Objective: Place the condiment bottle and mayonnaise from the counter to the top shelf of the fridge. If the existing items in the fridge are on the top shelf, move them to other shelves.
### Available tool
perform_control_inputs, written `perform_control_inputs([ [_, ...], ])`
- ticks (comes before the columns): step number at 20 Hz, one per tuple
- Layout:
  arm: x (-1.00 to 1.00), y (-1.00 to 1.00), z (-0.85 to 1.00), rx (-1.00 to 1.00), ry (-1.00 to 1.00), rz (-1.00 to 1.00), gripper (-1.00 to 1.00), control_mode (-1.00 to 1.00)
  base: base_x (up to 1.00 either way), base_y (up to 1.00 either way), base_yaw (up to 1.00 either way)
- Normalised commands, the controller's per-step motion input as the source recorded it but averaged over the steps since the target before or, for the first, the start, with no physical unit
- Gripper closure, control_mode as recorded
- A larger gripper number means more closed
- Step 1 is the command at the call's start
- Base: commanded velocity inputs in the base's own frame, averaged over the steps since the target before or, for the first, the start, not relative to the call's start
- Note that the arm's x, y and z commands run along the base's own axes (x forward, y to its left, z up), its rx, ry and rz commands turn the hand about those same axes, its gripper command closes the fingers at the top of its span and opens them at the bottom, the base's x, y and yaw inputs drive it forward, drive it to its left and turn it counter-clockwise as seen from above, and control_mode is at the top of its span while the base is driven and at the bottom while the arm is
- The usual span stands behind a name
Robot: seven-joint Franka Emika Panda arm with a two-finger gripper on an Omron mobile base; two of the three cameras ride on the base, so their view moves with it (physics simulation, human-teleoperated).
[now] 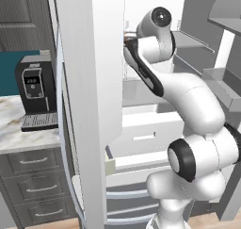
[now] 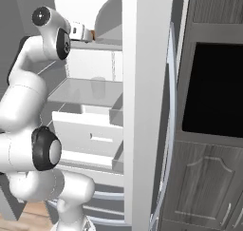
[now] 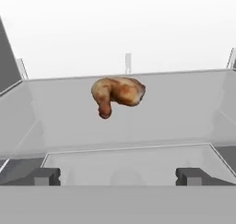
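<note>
Inside the fridge (image 1: 89,105), a browned chicken piece (image 3: 117,93) lies on a pale grey shelf (image 3: 138,121). Ahead of it, the hand (image 3: 117,176) is spread wide, holding nothing. Likely light, lumpy, greasy; grip across its thick middle.

Even, flat rendered light is filling all three views, with no glare and only faint soft shading under the fridge (image 1: 89,105) door and the arm. The fridge's back wall is blowing out to near-white in the hand view, where the orange-brown lump (image 3: 118,95) is sitting slightly soft-edged. Edges are looking straight and undistorted throughout.
</note>
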Motion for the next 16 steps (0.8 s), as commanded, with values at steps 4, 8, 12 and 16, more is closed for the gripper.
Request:
perform_control_inputs([
  [4, 0.86, 0.14, -0.28, 0.00, 0.04, 0.00, -1.00, -1.00, 0.00, 0.00, 0.00],
  [8, 0.81, 0.11, -0.20, 0.00, 0.01, 0.00, -1.00, -1.00, 0.00, 0.00, 0.00],
  [12, 0.81, 0.10, -0.16, 0.00, 0.00, 0.00, -1.00, -1.00, 0.00, 0.00, 0.00],
  [16, 0.74, 0.03, -0.14, 0.00, 0.02, 0.00, -1.00, -1.00, 0.00, 0.00, 0.00],
])
